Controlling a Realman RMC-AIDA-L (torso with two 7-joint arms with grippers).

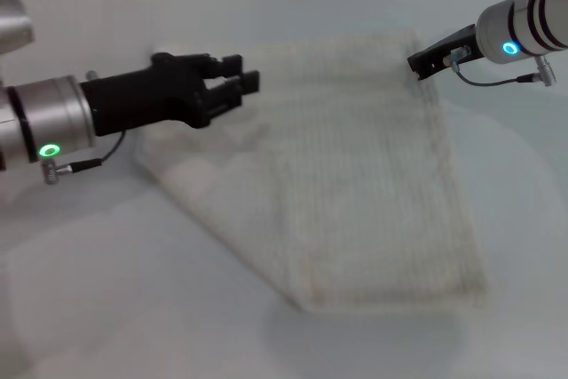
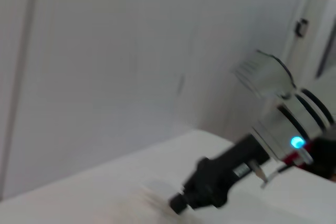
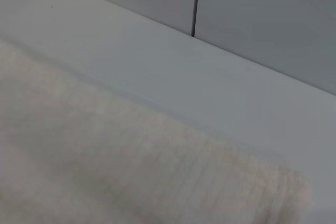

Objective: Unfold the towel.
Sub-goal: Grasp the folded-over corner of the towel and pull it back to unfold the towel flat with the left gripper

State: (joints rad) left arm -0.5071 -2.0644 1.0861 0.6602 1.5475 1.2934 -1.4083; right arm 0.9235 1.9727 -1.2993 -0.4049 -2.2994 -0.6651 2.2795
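Towel [image 1: 355, 175] lay between grippers: left gripper [image 1: 240, 84] raised over far-left part, jaws parted, empty; right gripper [image 1: 424, 61] at far-right corner (jaw state unclear).

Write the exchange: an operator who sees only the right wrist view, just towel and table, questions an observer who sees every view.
Operator: Where is the right hand?
Observer: The right hand is at the far right corner of the towel; I cannot tell if it touches.
Operator: And the left hand?
Observer: The left hand is over the towel's far left part, holding nothing.
Operator: Is the towel flat?
Observer: No. An upper panel lies over a lower layer that juts out to the robot's left.
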